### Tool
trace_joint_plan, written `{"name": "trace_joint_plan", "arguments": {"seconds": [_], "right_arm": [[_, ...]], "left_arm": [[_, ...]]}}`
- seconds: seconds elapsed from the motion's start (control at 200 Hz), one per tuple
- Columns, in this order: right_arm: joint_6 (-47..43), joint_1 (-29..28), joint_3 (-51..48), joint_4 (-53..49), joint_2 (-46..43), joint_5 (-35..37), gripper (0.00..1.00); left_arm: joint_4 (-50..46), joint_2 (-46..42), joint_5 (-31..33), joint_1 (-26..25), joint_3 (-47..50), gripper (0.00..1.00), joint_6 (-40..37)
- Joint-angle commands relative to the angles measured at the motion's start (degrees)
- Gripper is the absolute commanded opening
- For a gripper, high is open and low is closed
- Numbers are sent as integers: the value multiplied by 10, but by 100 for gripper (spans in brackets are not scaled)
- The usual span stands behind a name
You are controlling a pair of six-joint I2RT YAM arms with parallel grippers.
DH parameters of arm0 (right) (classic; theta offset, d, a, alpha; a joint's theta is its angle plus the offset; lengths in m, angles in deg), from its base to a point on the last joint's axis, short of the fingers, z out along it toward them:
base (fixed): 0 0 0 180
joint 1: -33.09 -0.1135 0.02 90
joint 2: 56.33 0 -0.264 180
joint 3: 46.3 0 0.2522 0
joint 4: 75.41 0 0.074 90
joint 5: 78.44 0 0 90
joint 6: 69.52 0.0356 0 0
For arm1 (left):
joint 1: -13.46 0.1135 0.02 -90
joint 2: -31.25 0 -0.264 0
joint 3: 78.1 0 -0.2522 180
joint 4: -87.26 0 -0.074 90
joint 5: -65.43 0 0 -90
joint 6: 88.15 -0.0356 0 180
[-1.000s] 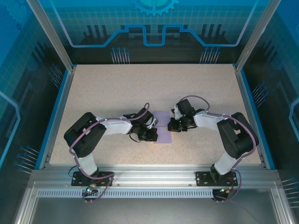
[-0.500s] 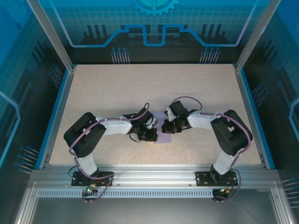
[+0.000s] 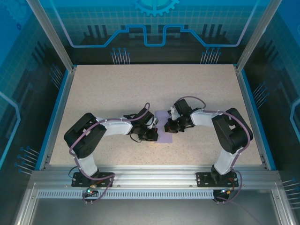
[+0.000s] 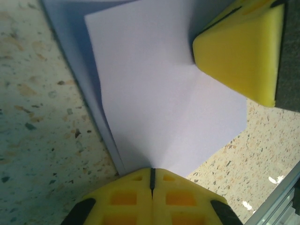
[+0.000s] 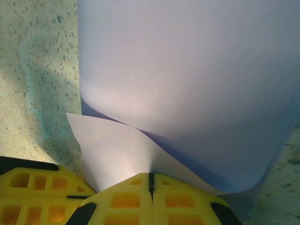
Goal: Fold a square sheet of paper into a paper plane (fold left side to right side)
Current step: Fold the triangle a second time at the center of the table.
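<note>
The square sheet of paper [image 3: 164,138] lies on the table [image 3: 140,89] between the two claws in the overhead view. Pale lavender shows just to the right of the left claw [image 3: 153,135] and on the near side of the right claw [image 3: 169,127]. The claws sit close together over the sheet, and from this height I cannot tell how their jaws stand.

From the left wrist, the left claw [image 4: 152,172] has its yellow tips pressed together with the paper's edge running into the seam, so it reads as clamped on the sheet [image 4: 159,108]. Ahead of the tips a soft crease line runs away across the paper. Ahead and to the right, a yellow pad [image 4: 239,51], probably the other claw's, sits over the sheet.

From the right wrist, the right claw [image 5: 151,177] is likewise closed, pinching a pale flap. Beyond its tips the rest of the sheet [image 5: 187,70] rises and bows over that flap, off the speckled table [image 5: 37,70].

This looks like the side-to-side fold in progress, with the paper curled over but not yet creased. The next move likely calls for carrying the raised side across until its edges meet the opposite side squarely. While the fold is pressed flat, one claw should pin the sheet so that the thin paper does not slide or buckle.
</note>
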Motion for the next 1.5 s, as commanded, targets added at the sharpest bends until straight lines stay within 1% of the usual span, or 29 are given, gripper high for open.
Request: {"name": "trace_joint_plan", "arguments": {"seconds": [0.0,0.22,0.355,0.53,0.69,0.82,0.945,1.06,1.235,1.496], "right_arm": [[-26,38,21,-27,24,66,0],[-47,61,32,-43,28,58,0],[-58,78,33,-55,26,67,0],[-63,83,32,-60,-11,71,0],[-55,63,30,-61,-68,62,0],[-32,33,21,-43,-79,33,0],[1,-3,8,-5,-59,5,0],[14,-24,11,11,-25,-4,0],[21,-29,17,7,14,-3,0],[14,-29,13,-23,27,20,0]], "left_arm": [[-71,1,21,1,27,2,-8],[-71,1,21,1,27,2,-9],[-72,-1,22,1,28,2,-9],[-69,-5,20,1,29,2,-7],[-59,-13,17,1,28,3,-3],[-56,-16,16,1,27,2,0],[-52,-16,13,1,24,3,2],[-52,-14,9,0,19,3,3],[-54,-23,2,0,9,3,4],[-65,-26,-27,1,-37,3,-1]]}}
